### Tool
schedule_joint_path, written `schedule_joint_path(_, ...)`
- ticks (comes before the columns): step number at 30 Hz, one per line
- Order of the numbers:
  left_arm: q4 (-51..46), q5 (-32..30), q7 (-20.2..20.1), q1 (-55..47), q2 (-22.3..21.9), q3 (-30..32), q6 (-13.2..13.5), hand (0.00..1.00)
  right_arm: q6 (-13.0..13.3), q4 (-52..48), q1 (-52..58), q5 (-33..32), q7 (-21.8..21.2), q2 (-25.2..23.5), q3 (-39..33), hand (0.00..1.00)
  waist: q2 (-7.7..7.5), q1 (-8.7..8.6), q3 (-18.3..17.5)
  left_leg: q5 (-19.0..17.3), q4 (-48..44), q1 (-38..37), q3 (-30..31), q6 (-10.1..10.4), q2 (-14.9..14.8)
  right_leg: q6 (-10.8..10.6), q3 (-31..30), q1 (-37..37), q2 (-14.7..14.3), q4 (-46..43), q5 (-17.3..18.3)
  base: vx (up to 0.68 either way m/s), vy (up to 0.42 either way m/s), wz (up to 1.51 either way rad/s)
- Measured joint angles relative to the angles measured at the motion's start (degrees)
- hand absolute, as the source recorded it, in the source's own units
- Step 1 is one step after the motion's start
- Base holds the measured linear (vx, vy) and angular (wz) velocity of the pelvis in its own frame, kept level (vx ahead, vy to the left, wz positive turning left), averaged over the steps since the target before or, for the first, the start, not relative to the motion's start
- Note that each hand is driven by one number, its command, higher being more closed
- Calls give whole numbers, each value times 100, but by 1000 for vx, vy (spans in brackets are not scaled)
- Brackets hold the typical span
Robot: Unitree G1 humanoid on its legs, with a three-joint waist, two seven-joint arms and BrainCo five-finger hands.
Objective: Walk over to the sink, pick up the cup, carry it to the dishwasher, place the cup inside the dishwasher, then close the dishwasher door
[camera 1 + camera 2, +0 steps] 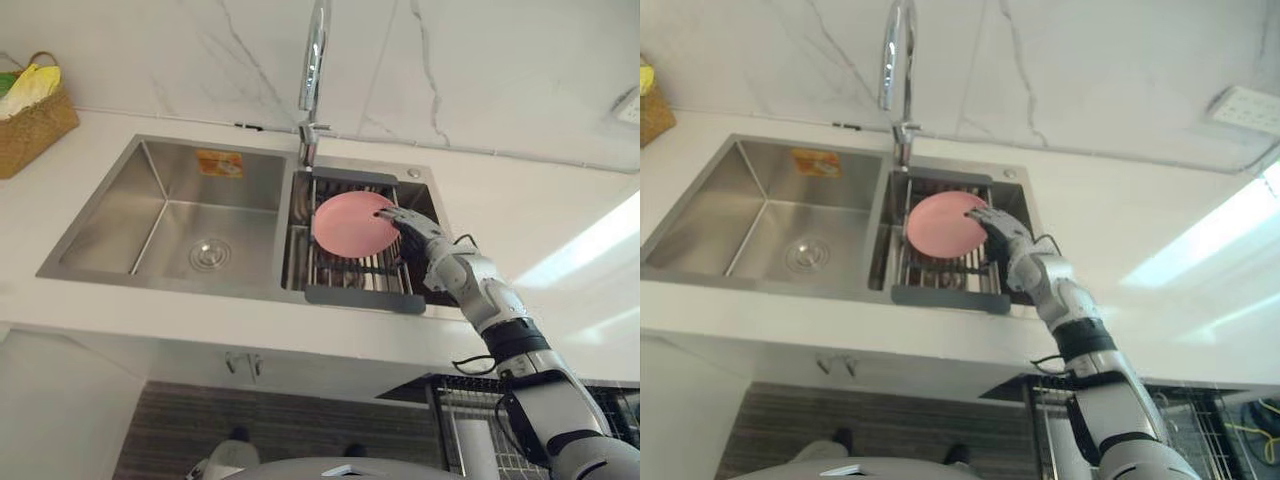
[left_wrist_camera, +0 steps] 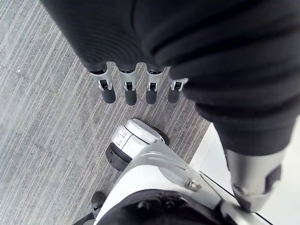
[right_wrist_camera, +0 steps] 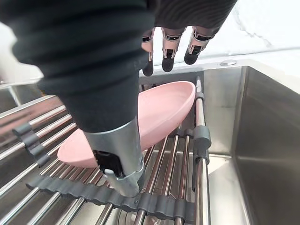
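The right hand (image 1: 413,226) is reaching into the right basin of the sink (image 1: 160,283). Its fingers (image 3: 168,49) are stretching straight over the rim of a pink bowl (image 1: 350,222) and its thumb is standing apart, so the hand is released, not clasping. Whether the fingertips are touching the rim is hard to tell.

At the sink's far left, a woven basket (image 1: 35,125) is sitting on the counter (image 1: 520,200), holding something yellow and green that is cut off by the view's edge. An orange sticker (image 1: 219,163) is clinging to the back wall of the left basin, its print too small to read. A round drain (image 1: 209,254) is lying in that basin's floor. The tap (image 1: 315,60) is rising behind the divider between the basins. The bowl, the only dish in the sink, is leaning tilted on a barred rack (image 1: 360,296) spanning the right basin.

The left hand (image 2: 130,93) is hanging with relaxed fingers over grey striped flooring (image 2: 47,117).
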State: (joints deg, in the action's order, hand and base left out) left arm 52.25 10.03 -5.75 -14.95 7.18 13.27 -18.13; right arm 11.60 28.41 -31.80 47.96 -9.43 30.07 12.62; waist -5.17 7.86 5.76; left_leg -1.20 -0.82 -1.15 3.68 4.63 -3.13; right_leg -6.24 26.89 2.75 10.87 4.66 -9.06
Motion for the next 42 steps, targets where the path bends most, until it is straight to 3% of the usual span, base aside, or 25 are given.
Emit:
schedule_joint_path(4, -8, -7, -54, -2, 7, -12, -6, 0, 92, 76, -31, 477, 74, 4, 150, 0, -24, 35, 22, 1, 4, -2, 77, 1, 7, 11, 74, 52, 3, 0, 42, -21, -4, 10)
schedule_joint_path(10, -119, -11, -92, 0, 17, -65, -2, 0, 180, 433, -250, 1291, 681, 12, 403, 0, -26, 126, 150, 3, 9, -11, 103, 2, 11, 16, 95, 97, 6, 0, 80, -17, -2, 3)
schedule_joint_path(13, -121, -13, -94, -1, 33, -121, 18, 0, 144, 493, -257, 1538, 762, 24, 549, 0, -23, 147, 152, 9, 8, -11, 133, 1, 12, 25, 146, 121, 7, 0, 104, -1, -1, 8)
schedule_joint_path(25, -110, -19, -97, -2, 81, -289, 73, 0, -33, 905, -247, 1784, 1381, 25, 753, 0, 20, 260, 289, 42, 61, -115, 266, 1, 26, 40, 237, 263, 9, -2, 150, 1, -1, 4)
schedule_joint_path(26, -109, -19, -96, -4, 85, -291, 75, 0, -62, 909, -222, 1784, 1382, 25, 753, 100, 21, 260, 290, 42, 104, -125, 278, 1, 25, 28, 238, 274, 9, -4, 180, -39, -9, 5)
schedule_joint_path(30, -108, -22, -95, -4, 97, -345, 85, 0, -112, 936, -218, 1784, 1408, 24, 758, 100, 40, 281, 319, 62, 145, -171, 284, -6, 20, 9, 225, 272, 24, -102, 254, -15, -1, 4)
schedule_joint_path(42, -103, -70, -93, -32, 140, -485, 251, 0, -332, 1254, -194, 2057, 2157, 21, 774, 100, 37, 354, 320, 84, 191, -265, 416, -6, 19, 18, 342, 339, 28, -170, 283, 0, -3, 4)
